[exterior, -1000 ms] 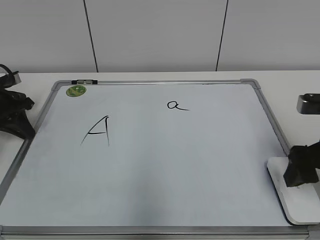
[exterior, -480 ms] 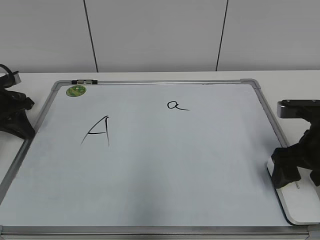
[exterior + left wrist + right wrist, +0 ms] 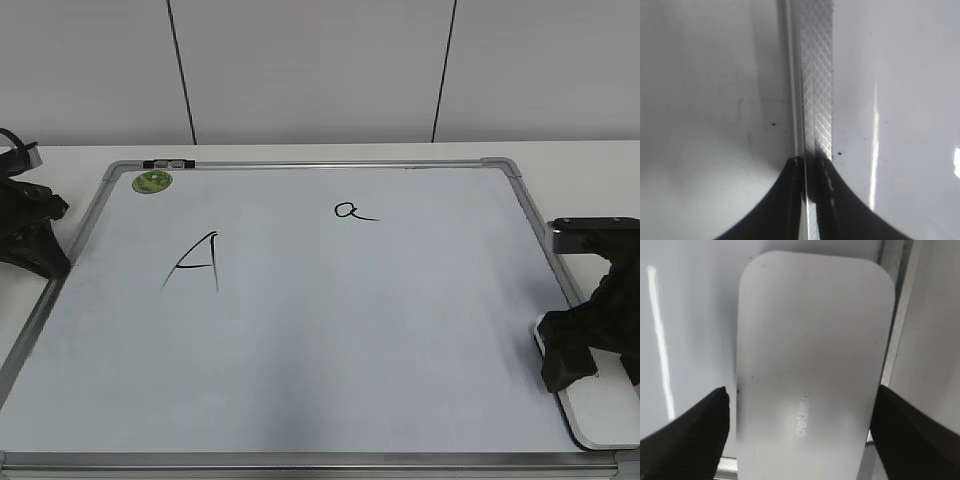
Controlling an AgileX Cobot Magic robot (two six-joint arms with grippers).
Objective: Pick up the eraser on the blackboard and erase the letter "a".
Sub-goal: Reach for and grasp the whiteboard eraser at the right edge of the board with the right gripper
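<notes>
Right, the eraser lies flat at the blackboard's near right corner, partly over the silver frame, grey lettering facing up. Straddling it is the right pincer, released wide, one dark finger off each long side of the eraser, neither clearly touching it. Farther up the board from the eraser sits the letter "a", small and untouched, and beyond that, toward the left, the big capital A and the green sticker. Way across from the eraser, the left pincer rests on the frame's left rail; whether it's clenched I cannot tell. White desk underneath.
</notes>
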